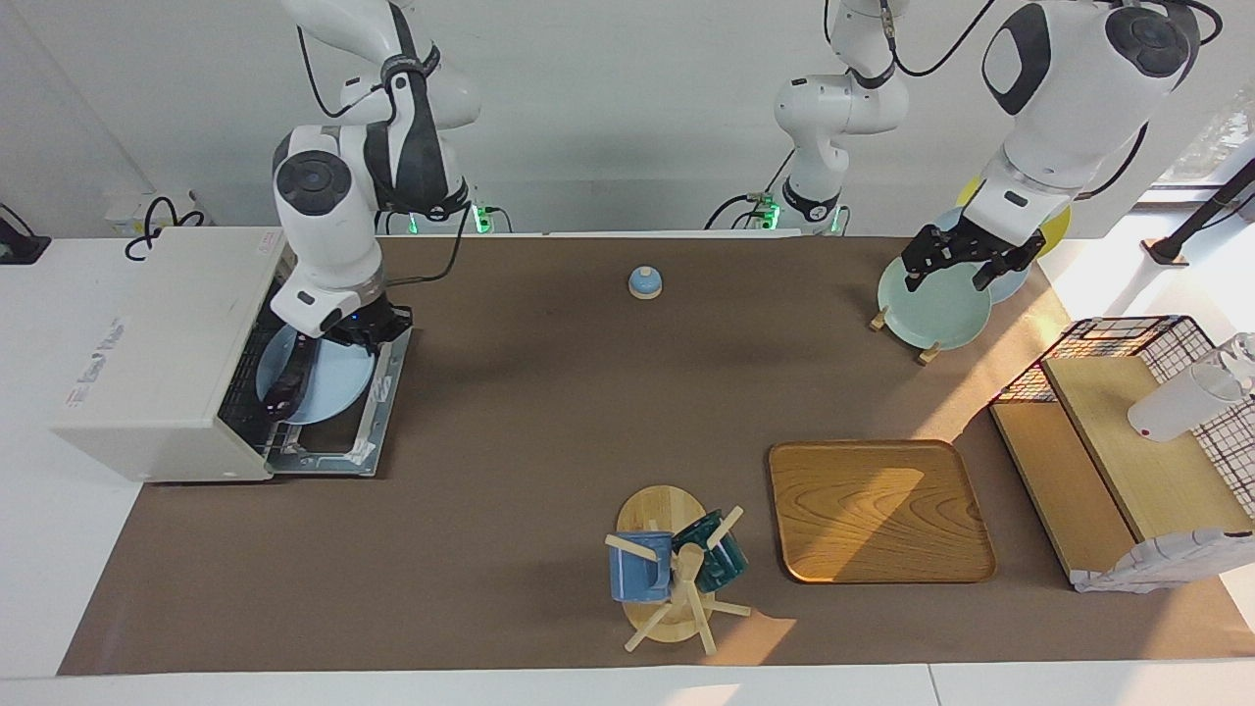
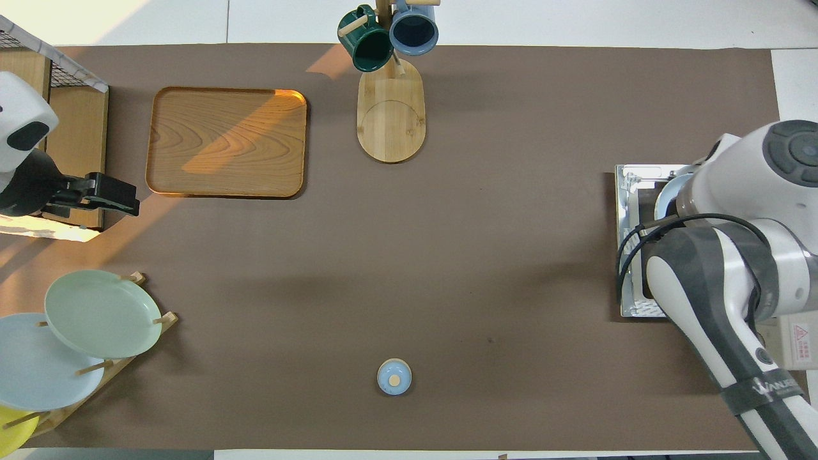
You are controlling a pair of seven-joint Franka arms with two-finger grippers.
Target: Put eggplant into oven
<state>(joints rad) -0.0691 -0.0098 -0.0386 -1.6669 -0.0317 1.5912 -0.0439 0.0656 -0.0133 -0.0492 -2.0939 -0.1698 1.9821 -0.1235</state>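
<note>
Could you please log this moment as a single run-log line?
right gripper: at oven mouth | eggplant: on blue plate at open door | left gripper: waiting over plate rack

- Two arms with glossy white rounded shells and dark grey joint caps.
- Black grippers.
- Black cables loop along the links.
- Green lights glow at the bases.

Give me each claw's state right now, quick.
Left claw: open, holding nothing, over the plate rack.
Right claw: over the plate at the oven; state cannot be told.
</note>
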